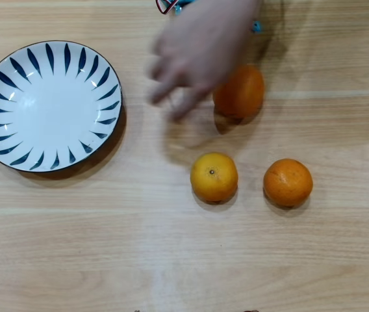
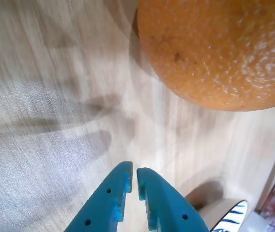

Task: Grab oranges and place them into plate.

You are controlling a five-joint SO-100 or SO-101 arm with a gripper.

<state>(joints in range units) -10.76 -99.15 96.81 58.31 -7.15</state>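
In the overhead view three oranges lie on the wooden table: one [image 1: 241, 92] at the upper middle, partly under a blurred human hand [image 1: 197, 49], a yellower one with a stem dot [image 1: 214, 176], and one [image 1: 288, 182] to its right. The white plate with dark blue strokes [image 1: 48, 110] sits empty at the left. My teal gripper [image 2: 133, 170] shows clearly only in the wrist view, jaws nearly touching and empty. An orange [image 2: 215, 48] fills that view's upper right, apart from the fingertips. The plate's rim [image 2: 232, 220] peeks in at the bottom right.
The hand reaches in from the top edge of the overhead view and casts finger shadows on the table [image 2: 45, 121]. Bare wood lies between the plate and the oranges and along the front.
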